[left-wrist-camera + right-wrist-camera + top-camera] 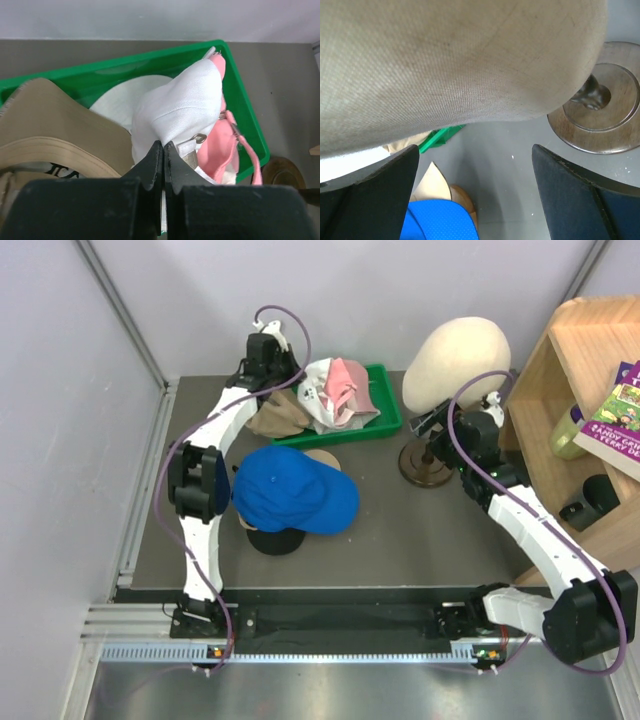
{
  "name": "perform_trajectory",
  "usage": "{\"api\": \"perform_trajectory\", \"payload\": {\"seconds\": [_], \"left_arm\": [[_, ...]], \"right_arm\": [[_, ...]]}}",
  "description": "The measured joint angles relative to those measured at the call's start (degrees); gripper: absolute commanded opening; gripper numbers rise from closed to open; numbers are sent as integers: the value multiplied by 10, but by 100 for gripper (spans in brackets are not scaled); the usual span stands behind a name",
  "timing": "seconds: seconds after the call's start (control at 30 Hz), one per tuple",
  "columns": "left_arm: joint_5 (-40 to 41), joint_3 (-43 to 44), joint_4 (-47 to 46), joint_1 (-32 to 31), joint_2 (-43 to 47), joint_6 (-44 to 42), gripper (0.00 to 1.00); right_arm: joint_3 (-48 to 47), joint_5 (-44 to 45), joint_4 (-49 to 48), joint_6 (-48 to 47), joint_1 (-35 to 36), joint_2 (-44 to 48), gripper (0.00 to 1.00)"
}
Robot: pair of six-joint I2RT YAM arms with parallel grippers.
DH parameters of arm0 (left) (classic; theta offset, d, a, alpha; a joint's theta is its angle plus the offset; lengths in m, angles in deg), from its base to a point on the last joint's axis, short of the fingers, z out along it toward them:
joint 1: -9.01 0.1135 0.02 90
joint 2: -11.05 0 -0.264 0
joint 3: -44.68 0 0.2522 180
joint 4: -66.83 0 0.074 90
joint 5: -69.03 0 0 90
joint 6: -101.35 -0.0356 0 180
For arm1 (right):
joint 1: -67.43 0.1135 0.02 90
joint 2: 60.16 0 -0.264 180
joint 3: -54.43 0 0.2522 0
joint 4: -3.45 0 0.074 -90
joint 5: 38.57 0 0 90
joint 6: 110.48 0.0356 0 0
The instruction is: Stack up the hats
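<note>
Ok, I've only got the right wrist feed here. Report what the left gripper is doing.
Observer: The left gripper is shut on a fold of the white hat.
Operator: Tell me where that hat sits.
Observer: In the green tray, with the pink hat lying against it.
Operator: Now give me the stack on the table.
Observer: The blue hat is on top, and a black hat shows under its near edge.
</note>
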Motion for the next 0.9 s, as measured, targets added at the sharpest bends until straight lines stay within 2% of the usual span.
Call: {"api": "perform_trajectory", "payload": {"seconds": [0.1,0.17,0.2,0.27,0.33,0.5,0.63,0.8,0.9], "left_arm": [[3,0,2,7,16,-10,1],[3,-3,4,13,24,-15,28],[3,-5,7,17,26,-19,59],[3,-5,15,26,27,-31,77],[6,-5,27,33,27,-34,87],[49,-5,40,20,38,-73,90],[75,25,40,-42,49,-104,91],[56,53,31,-122,50,-139,94],[64,50,36,-143,47,-166,94]], "right_arm": [[0,-1,0,0,0,0,93],[0,-1,0,1,0,0,93],[0,-1,0,1,0,0,93],[0,-1,0,2,0,0,93],[0,-1,-1,2,0,0,93],[1,-2,-2,4,0,0,92],[4,-2,-7,9,0,1,92],[6,-6,-9,13,0,1,92],[6,-10,-8,13,0,3,92]]}}
